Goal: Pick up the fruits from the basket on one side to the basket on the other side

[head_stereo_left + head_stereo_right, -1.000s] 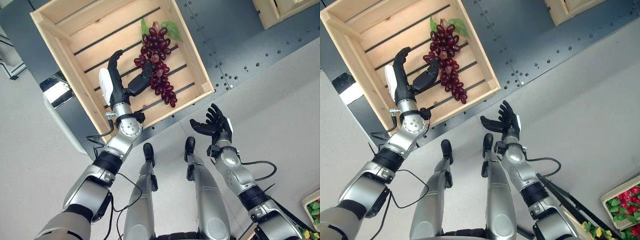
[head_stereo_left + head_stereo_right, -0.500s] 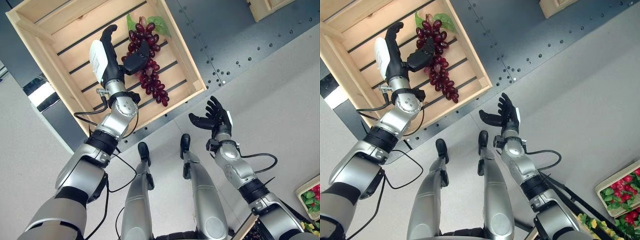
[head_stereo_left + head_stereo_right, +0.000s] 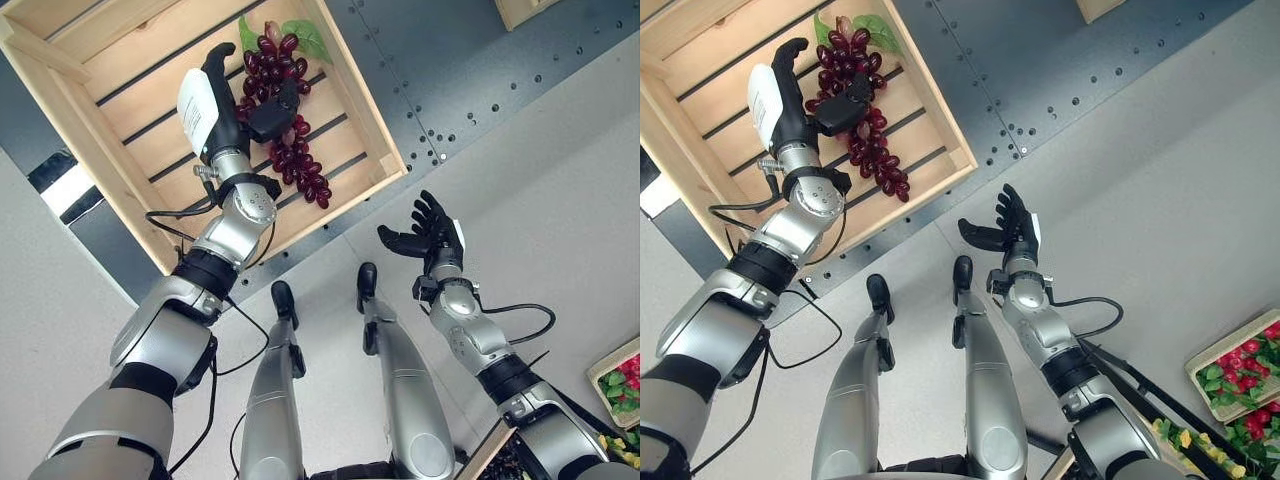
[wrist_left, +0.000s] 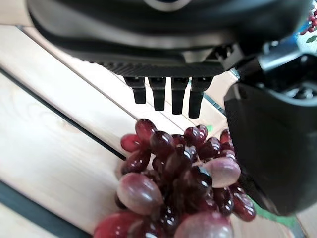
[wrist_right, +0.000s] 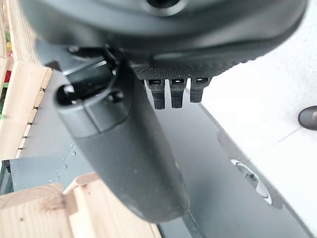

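Closest in, the right hand [image 3: 432, 232] hangs over the pale floor [image 3: 560, 190] with its fingers spread and relaxed, palm empty, well apart from everything else. Off at the lower right corner there's a bit of another wooden crate [image 3: 1240, 375] with red and green fruit in it.

Further out, on the dark metal platform [image 3: 450, 70] with its rows of bolts, sits the big slatted wooden crate [image 3: 360, 95]. The left hand [image 3: 225, 105] is reaching into it, fingers straight and pointing up along the slats, thumb swung out across the bunch of dark red grapes [image 3: 290, 150]. So it's more of an open hand lying against the bunch than a grip. From the left wrist view the fingers [image 4: 161, 94] stay straight just past the grapes, thumb beside them, nothing curled around.

The grapes themselves lie on the crate floor near its right wall, green leaves [image 3: 305, 35] at the far end of the bunch
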`<state>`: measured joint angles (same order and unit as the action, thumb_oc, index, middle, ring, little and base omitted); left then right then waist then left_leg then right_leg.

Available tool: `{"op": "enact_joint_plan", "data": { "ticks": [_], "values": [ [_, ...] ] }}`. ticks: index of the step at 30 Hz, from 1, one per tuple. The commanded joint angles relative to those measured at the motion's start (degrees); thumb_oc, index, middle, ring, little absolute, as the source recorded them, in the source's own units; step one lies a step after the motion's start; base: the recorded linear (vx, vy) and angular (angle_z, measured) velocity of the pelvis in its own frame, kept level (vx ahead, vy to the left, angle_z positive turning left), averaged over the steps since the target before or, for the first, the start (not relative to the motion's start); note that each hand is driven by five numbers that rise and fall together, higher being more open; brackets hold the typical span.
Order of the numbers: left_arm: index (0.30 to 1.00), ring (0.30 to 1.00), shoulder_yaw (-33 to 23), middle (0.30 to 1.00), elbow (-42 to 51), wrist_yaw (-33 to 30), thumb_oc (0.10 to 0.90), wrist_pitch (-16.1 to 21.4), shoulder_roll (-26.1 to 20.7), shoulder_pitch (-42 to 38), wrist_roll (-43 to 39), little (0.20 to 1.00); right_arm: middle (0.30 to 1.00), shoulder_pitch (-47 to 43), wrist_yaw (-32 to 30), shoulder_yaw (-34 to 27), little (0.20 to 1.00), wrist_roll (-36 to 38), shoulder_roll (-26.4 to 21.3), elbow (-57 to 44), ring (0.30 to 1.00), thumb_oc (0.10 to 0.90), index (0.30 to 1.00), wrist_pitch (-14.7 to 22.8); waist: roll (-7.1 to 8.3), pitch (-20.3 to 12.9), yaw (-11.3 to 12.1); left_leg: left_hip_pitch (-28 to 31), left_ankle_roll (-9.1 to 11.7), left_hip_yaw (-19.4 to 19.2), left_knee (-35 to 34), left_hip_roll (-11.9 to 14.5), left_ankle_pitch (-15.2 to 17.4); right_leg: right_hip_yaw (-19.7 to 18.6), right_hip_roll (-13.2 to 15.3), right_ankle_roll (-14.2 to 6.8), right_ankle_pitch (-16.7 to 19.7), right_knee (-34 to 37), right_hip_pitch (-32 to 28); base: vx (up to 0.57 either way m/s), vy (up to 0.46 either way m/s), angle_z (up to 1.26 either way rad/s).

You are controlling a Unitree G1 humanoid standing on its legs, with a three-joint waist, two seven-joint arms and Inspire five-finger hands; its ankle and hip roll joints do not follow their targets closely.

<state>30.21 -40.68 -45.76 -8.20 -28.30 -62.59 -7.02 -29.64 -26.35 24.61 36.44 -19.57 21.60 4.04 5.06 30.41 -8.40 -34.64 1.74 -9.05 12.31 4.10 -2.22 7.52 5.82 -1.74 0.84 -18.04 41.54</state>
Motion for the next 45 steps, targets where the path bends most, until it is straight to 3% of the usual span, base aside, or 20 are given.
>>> {"op": "enact_joint_plan", "data": {
  "ticks": [1,3,13,24,28,29,30,45],
  "values": [
    [0.900,0.900,0.3,0.900,-0.8,-0.9,0.800,0.4,-3.6,-8.0,3.7,0.900,0.900,-0.6,-2.0,0.1,0.900,0.6,0.3,-3.5,0.900,0.800,0.900,3.6,1.98,-0.6,0.6,-2.5,0.1,-2.7,3.5,-0.8,3.8,2.4,-2.9,0.1,-5.0,-0.1,-3.1,0.01,-0.015,-0.14],
    [0.900,0.900,0.9,0.900,-2.7,1.2,0.800,-1.7,-3.7,-8.7,3.5,0.900,0.900,-0.9,-1.7,0.0,0.900,1.6,-0.1,-3.2,0.900,0.800,0.900,4.0,2.25,-0.6,0.3,-3.0,0.2,-2.9,3.6,-0.8,3.7,2.4,-3.0,0.1,-4.8,0.2,-2.7,0.01,-0.015,-0.13],
    [0.900,0.900,5.2,0.900,-13.7,12.5,0.800,-3.3,-4.5,-12.2,0.0,0.900,0.900,-1.0,-0.6,0.8,0.900,4.0,-1.4,-3.2,0.900,0.800,0.900,4.6,2.97,-0.6,-2.0,-5.8,0.4,-4.2,4.1,-0.1,3.1,1.0,-3.4,-0.1,-3.5,0.8,0.3,0.01,0.000,-0.04],
    [0.900,0.900,6.7,0.900,-21.9,10.1,0.800,-12.5,-7.6,-14.9,1.2,0.900,0.900,0.3,1.1,0.6,0.900,5.1,-3.2,-5.1,0.900,0.800,0.900,6.0,3.17,-0.6,-3.3,-8.6,1.1,-4.7,4.8,0.5,2.6,0.5,-3.5,-0.1,-3.2,0.4,3.1,0.00,0.000,-0.06],
    [0.900,0.900,7.5,0.900,-23.7,15.3,0.800,-14.1,-8.3,-15.3,2.0,0.900,0.900,0.8,0.9,0.3,0.900,4.5,-3.2,-6.4,0.900,0.800,0.900,6.0,3.00,-0.6,-3.4,-8.8,1.2,-4.6,4.7,0.5,2.4,0.6,-3.5,-0.1,-3.2,0.4,3.3,-0.01,-0.017,-0.05],
    [0.747,0.747,8.0,0.747,-23.4,17.4,0.698,-14.1,-8.5,-15.0,2.8,0.747,0.900,0.9,0.7,0.2,0.900,3.8,-3.2,-7.0,0.900,0.800,0.900,5.7,2.86,-0.6,-3.4,-8.9,1.2,-4.4,4.7,0.5,2.4,0.6,-3.5,-0.1,-3.2,0.4,3.4,-0.01,-0.001,-0.06],
    [0.300,0.300,8.2,0.300,-23.2,17.9,0.400,-14.0,-8.5,-14.8,2.8,0.300,0.900,0.9,0.6,0.1,0.900,3.5,-3.3,-7.1,0.900,0.800,0.900,5.7,2.77,-0.6,-3.3,-8.8,1.2,-4.4,4.6,0.4,2.4,0.6,-3.4,-0.1,-3.2,0.4,3.3,-0.01,0.018,-0.05],
    [0.300,0.300,4.2,0.300,-19.3,13.2,0.400,-6.0,-9.5,-11.0,-1.8,0.300,0.900,1.5,-1.0,-0.9,0.900,1.3,-3.3,-8.1,0.900,0.800,0.900,5.5,0.63,-0.6,-1.9,-3.8,0.9,-4.1,2.5,-0.5,2.4,1.1,-2.8,0.1,-4.3,1.1,-1.3,-0.02,0.004,-0.03]
  ]
}}
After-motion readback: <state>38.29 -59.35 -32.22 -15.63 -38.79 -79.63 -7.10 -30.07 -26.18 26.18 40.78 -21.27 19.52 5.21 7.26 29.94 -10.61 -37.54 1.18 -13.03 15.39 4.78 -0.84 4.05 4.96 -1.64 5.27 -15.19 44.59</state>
